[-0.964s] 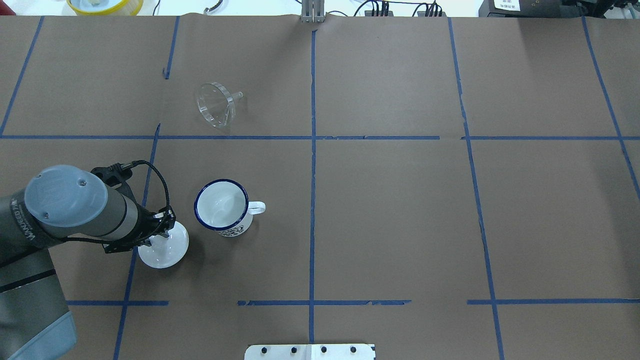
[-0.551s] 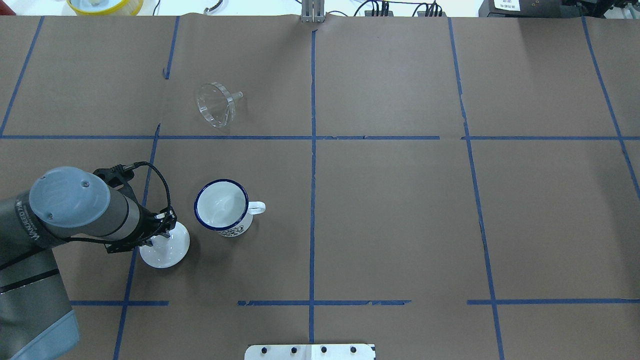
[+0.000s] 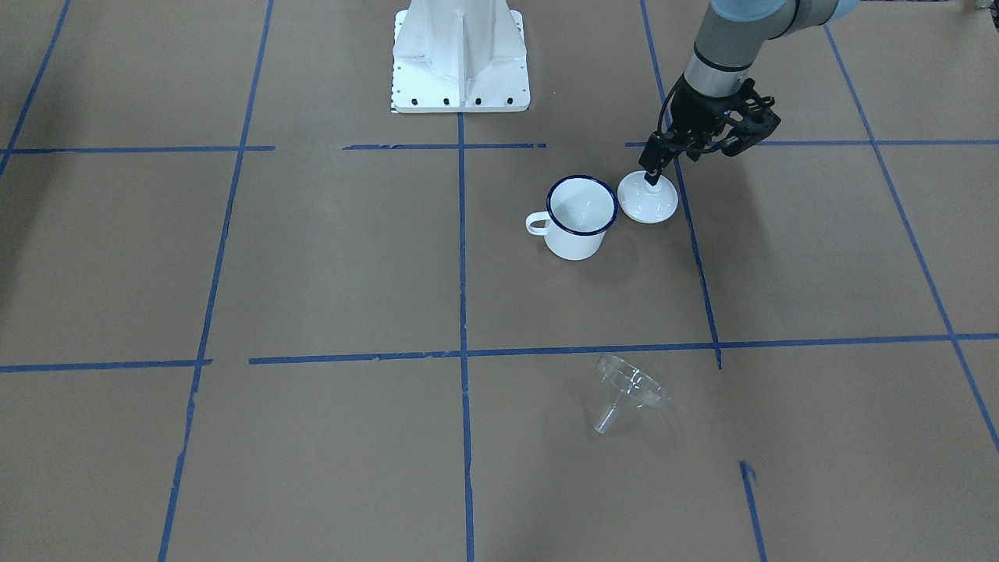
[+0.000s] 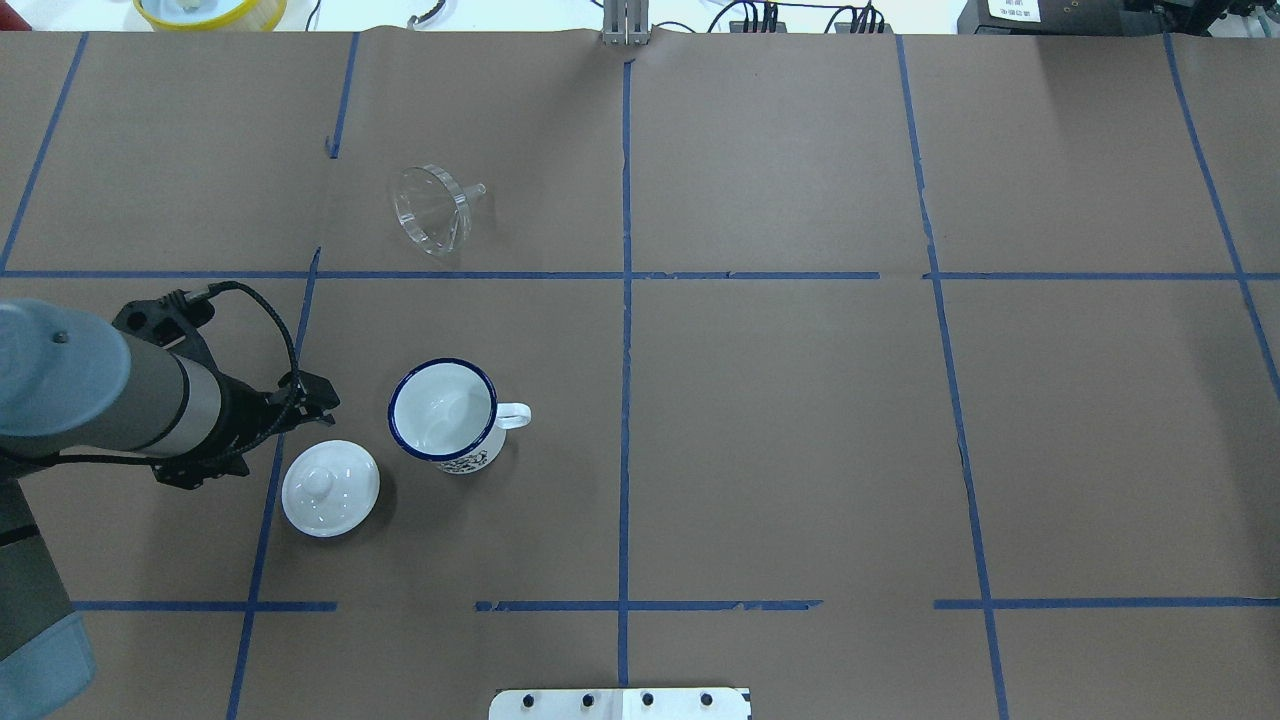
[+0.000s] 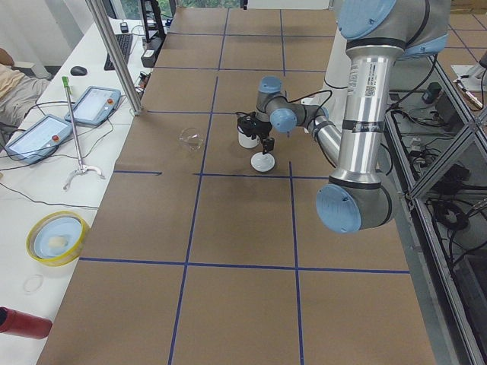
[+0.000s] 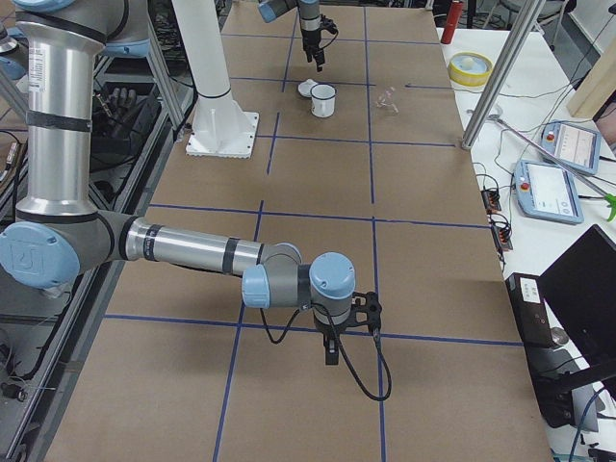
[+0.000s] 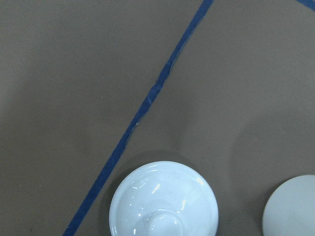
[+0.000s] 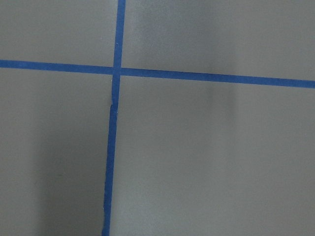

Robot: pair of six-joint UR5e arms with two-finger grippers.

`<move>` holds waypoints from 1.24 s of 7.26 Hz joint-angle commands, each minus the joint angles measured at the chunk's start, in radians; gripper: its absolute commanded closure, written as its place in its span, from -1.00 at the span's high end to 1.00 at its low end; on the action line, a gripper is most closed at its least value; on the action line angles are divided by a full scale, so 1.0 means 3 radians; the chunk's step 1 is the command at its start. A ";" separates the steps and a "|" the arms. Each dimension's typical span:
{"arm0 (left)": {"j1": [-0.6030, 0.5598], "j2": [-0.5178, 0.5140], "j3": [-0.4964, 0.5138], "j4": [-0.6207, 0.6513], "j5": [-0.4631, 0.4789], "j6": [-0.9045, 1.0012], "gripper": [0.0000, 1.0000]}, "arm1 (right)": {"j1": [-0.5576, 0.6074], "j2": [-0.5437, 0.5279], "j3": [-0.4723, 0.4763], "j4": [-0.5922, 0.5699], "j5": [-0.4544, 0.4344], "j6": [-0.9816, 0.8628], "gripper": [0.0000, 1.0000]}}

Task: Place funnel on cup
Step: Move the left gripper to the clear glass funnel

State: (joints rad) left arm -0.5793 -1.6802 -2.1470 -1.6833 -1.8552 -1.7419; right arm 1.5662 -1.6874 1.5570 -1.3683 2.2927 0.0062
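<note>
The clear funnel (image 4: 432,208) lies on its side on the far left part of the table, also in the front view (image 3: 628,390). The white cup (image 4: 443,412) with a dark blue rim stands upright and empty, handle to the right; it also shows in the front view (image 3: 580,215). My left gripper (image 4: 312,398) hangs empty just above a white knobbed lid (image 4: 330,487), with its fingers wide apart (image 3: 652,168). My right gripper (image 6: 332,351) shows only in the exterior right view, far from these things, and it is open.
The lid (image 7: 164,201) lies flat on the table just left of the cup. Blue tape lines cross the brown table. The robot's white base plate (image 3: 460,55) is at the near edge. A yellow bowl (image 4: 210,10) sits beyond the far edge.
My left gripper has let go of the lid's knob and pulled almost straight up. The lid stays on the table. The cup and funnel have not moved.
</note>
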 commanded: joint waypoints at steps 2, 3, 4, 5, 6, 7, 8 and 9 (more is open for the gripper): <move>-0.0328 -0.0987 0.0751 -0.0206 0.0063 -0.0630 1.00 | 0.0000 0.0000 0.0000 0.0000 0.0002 0.0000 1.00; -0.0380 -0.1001 0.0962 -0.0724 0.0251 -0.0824 1.00 | 0.0000 0.0000 0.0000 0.0000 0.0002 0.0000 1.00; -0.0400 -0.1001 0.1385 -0.1600 0.0536 -0.1038 1.00 | 0.0000 0.0000 0.0000 0.0000 -0.0003 0.0000 1.00; -0.0396 -0.1006 0.1880 -0.2439 0.0757 -0.1182 1.00 | 0.0000 0.0000 0.0000 0.0000 0.0002 0.0000 1.00; -0.0411 -0.1001 0.2239 -0.2923 0.0865 -0.1214 1.00 | 0.0000 0.0000 0.0000 0.0000 0.0002 0.0000 1.00; -0.0446 -0.1001 0.2405 -0.3262 0.0881 -0.1219 1.00 | 0.0000 0.0000 0.0000 0.0000 0.0002 0.0000 1.00; -0.0497 -0.1006 0.2498 -0.3326 0.0876 -0.1356 0.99 | 0.0000 0.0000 0.0000 0.0000 0.0002 0.0000 1.00; -0.0508 -0.1031 0.2610 -0.3585 0.0882 -0.1413 0.95 | 0.0000 0.0000 0.0000 0.0000 0.0002 0.0000 1.00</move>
State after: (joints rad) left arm -0.7234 -1.9837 -1.4089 -2.6754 -1.5943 -2.1396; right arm 1.5662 -1.6874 1.5570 -1.3683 2.2933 0.0061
